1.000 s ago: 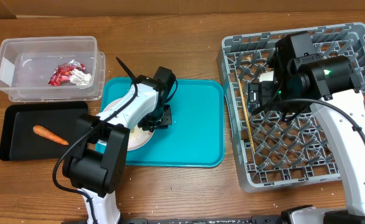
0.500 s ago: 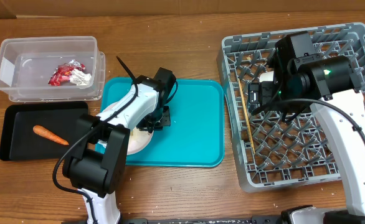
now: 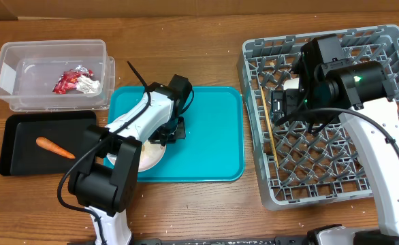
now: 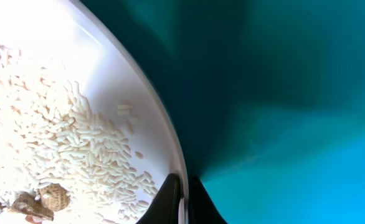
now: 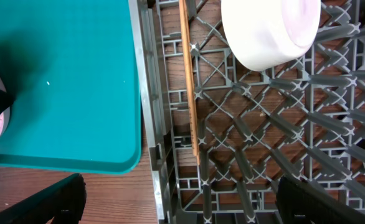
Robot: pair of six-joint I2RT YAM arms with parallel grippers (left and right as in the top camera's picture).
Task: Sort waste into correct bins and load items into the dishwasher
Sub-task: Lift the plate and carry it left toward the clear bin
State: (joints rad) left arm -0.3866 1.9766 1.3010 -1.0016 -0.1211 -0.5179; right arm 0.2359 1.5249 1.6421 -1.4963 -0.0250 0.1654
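Left jaws closed onto plate (image 4: 98, 59) rim; plate mostly hidden overhead.

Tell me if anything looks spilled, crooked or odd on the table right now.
Nothing looks broken. One oddity: the white plate on the teal tray is covered in loose rice grains and brown scraps, unscraped, with the left gripper pinched on its rim.

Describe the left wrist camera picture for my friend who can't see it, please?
The left end effector pinches the rim of a white plate at the bottom of the picture. White rice grains and a few beige scraps lie on the plate, which sits on a teal tray.
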